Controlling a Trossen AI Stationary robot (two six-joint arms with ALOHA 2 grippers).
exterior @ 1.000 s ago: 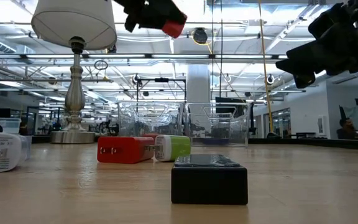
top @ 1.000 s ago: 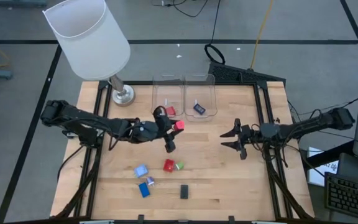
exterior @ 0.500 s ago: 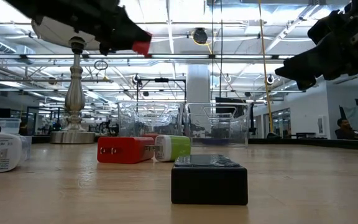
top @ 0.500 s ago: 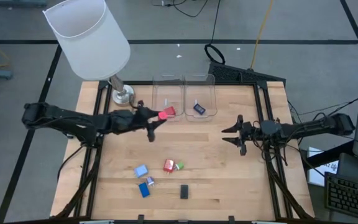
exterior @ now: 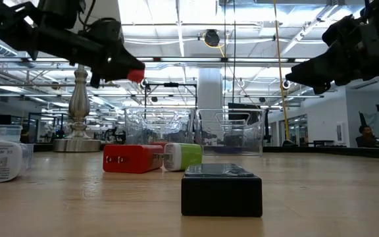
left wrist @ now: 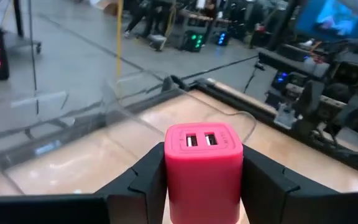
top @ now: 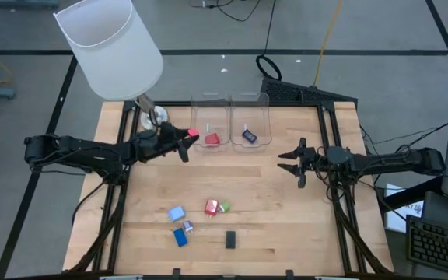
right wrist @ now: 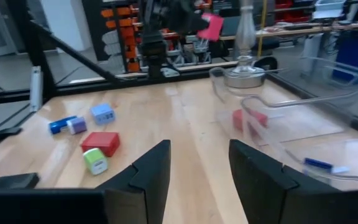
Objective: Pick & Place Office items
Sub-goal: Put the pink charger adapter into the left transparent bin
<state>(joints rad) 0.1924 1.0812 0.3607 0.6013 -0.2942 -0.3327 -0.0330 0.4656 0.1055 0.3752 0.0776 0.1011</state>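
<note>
My left gripper is shut on a red charger block with two USB ports. It is up in the air at the left wall of the left clear bin, near the lamp's base. That bin holds a red piece; the right bin holds a dark blue one. On the wood lie a light blue, a red, a green, a dark blue and a black piece. My right gripper hangs open at the right, with nothing between its fingers. My left gripper pinches the red charger's two opposite side faces between its two fingers. The fingers come nearly level from the table's left. The charger's port face points away from the gripper. The charger is lifted clear of the table.
The big white-shaded lamp stands at the far left corner, its shade over the left arm. The two bins sit side by side at the far middle. A small pale piece lies beside the dark blue one. Bare wood lies between the bins and the loose pieces.
My left gripper has carried the red charger toward the table's left and far edge, sinking and rolling a little, from the table's middle to the left bin's left wall. It has stayed shut on the charger. My right gripper has swung slightly toward the far edge.
</note>
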